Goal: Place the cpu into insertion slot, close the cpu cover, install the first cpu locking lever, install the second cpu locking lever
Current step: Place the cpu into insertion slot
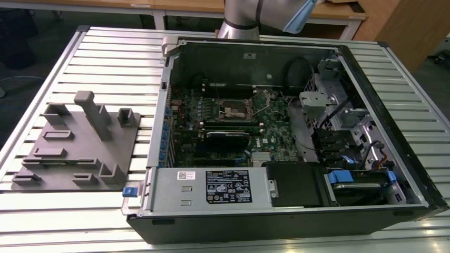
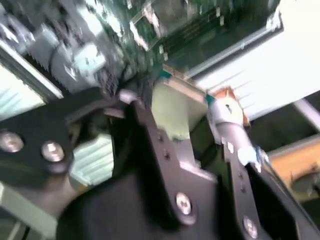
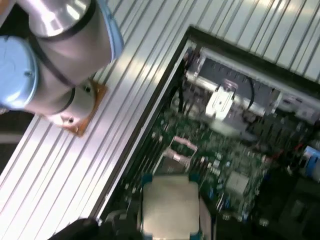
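Observation:
My gripper [image 2: 174, 104] is shut on the cpu [image 2: 176, 120], a flat square chip with a dull silver top and teal edges, clamped between the two black fingers [image 2: 150, 135]. In the first wrist view the cpu [image 3: 170, 205] hangs well above the open computer case, apart from the board. The insertion slot [image 1: 237, 109] is a small square socket with a dark centre and silvery rim on the green motherboard [image 1: 271, 134]; the insertion slot [image 3: 176, 152] also lies beyond the held chip. Thin silvery levers [image 1: 264, 109] lie beside it. I cannot tell how the cpu cover stands.
The black computer case [image 1: 393, 121] lies open on a slatted metal table [image 1: 105, 63]. A grey fixture block [image 1: 81, 142] with posts stands at the exterior view's left. The power supply [image 1: 211, 187] and drive bays [image 1: 351, 179] fill the case's near side. The arm's base [image 3: 55, 55] stands behind the case.

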Robot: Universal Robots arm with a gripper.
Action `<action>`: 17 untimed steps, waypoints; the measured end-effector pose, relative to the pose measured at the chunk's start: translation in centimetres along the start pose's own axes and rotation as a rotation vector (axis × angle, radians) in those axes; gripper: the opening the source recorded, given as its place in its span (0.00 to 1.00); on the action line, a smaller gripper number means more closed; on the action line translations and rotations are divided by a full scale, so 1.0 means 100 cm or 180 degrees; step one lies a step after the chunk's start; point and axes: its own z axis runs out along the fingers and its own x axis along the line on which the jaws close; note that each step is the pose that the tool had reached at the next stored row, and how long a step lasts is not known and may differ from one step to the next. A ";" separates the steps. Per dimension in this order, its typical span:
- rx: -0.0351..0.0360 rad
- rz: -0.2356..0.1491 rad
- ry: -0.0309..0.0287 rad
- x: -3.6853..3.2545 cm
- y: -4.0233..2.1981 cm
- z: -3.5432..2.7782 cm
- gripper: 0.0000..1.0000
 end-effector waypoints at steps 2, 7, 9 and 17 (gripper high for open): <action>-0.0002 0.0000 -0.0001 -0.0001 -0.0001 0.0002 0.54; -0.0003 0.0000 -0.0002 0.0000 -0.0001 0.0002 0.54; -0.0003 0.0000 -0.0002 0.0000 -0.0001 0.0002 0.54; -0.0004 0.0000 -0.0003 0.0000 -0.0001 0.0003 0.54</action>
